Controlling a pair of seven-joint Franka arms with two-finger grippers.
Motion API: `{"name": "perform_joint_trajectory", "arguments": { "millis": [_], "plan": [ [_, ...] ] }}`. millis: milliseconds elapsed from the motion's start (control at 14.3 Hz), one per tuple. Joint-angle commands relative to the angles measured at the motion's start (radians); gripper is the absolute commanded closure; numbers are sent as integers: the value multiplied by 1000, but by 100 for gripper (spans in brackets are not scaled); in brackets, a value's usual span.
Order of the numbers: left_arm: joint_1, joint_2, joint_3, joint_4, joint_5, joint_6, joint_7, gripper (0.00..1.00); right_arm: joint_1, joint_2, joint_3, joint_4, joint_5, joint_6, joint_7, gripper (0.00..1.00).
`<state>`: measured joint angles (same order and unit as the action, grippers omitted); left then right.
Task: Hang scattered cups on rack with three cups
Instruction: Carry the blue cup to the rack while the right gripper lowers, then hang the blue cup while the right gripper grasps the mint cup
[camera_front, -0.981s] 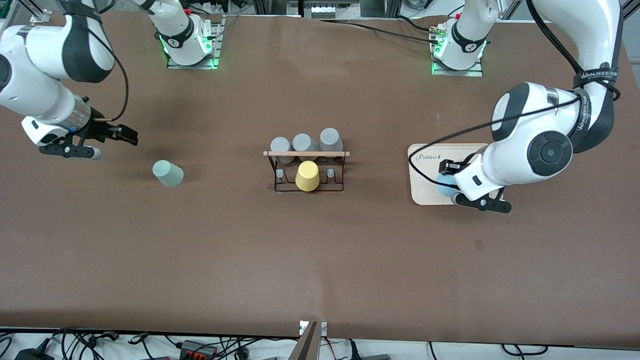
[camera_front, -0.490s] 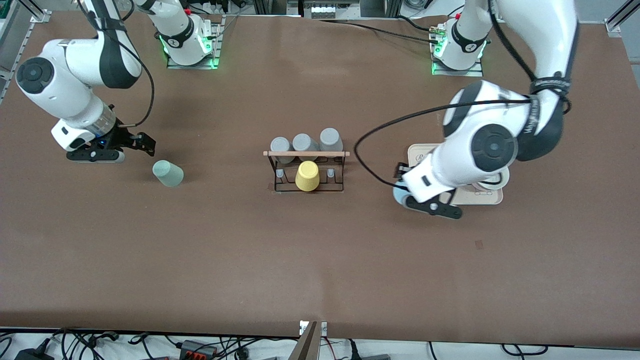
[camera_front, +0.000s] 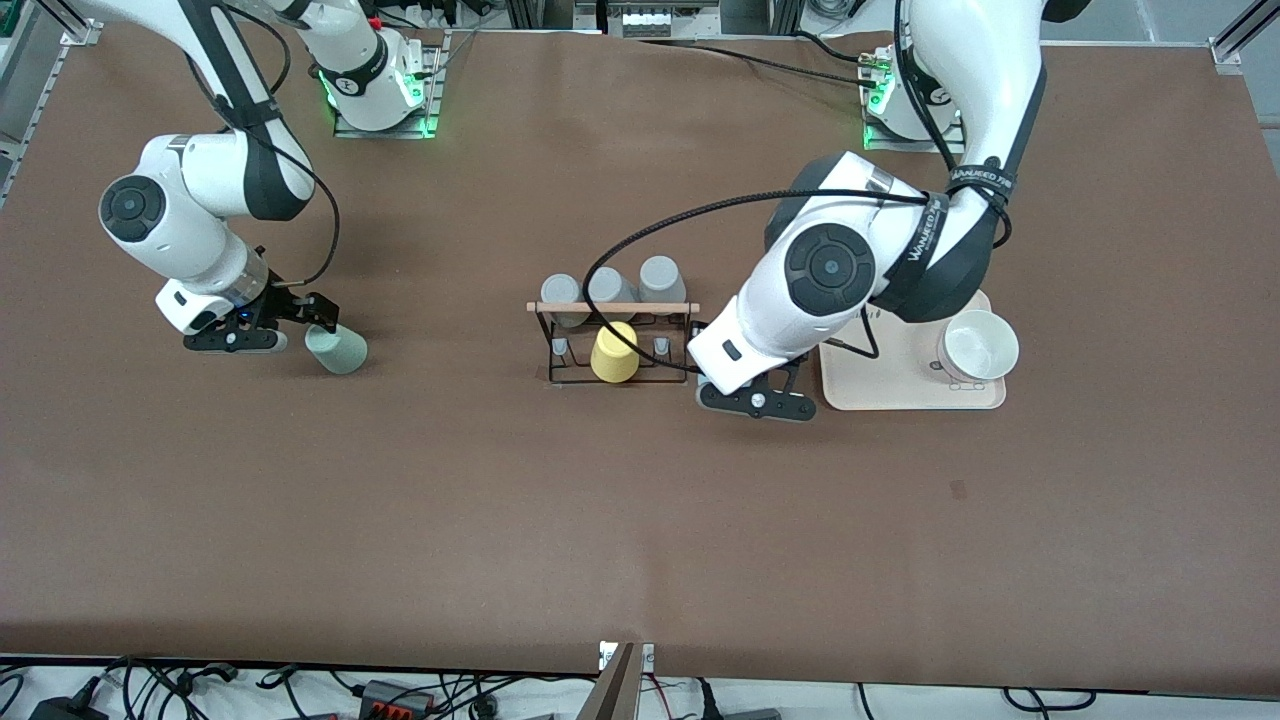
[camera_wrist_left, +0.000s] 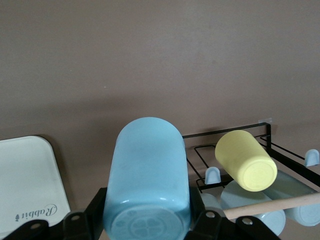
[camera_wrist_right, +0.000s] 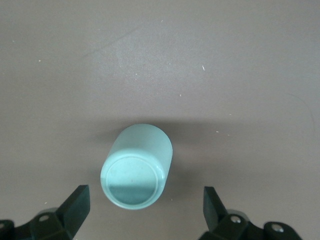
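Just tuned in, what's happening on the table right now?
The left hand is shut on the light blue cup, holding it beside the black wire rack at the end toward the beige tray. The rack already carries a yellow cup and three grey cups. The right hand is open, low over the mint green cup standing upside down on the table, not yet gripping it.

"Rabbit" on the beige tray (camera_wrist_left: 25, 175); "WANJEED" on the left arm's strap (camera_front: 925, 232).

The rack (camera_front: 612, 340) stands mid-worktop (camera_front: 640, 520), a tray (camera_front: 900, 385) toward the left arm's end, a lone cup (camera_front: 337, 349) toward the right arm's
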<state>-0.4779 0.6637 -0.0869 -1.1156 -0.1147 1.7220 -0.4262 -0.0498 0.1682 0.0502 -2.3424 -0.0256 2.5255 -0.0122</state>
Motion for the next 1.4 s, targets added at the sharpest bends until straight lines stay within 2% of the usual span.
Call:
{"name": "perform_joint_trajectory", "arguments": {
  "millis": [0,420,1331],
  "plan": [
    [-45,27,9,51,-11,-18,-25,71,-1,19,0,2,-11,19,-15,0],
    [-129,54,10,42,1,-12,-19,71,4,63,0,0,-11,74,-17,0],
    [-160,112,10,37,27,-12,-14,68,21,93,3,2,-11,93,-15,0]
  ]
}}
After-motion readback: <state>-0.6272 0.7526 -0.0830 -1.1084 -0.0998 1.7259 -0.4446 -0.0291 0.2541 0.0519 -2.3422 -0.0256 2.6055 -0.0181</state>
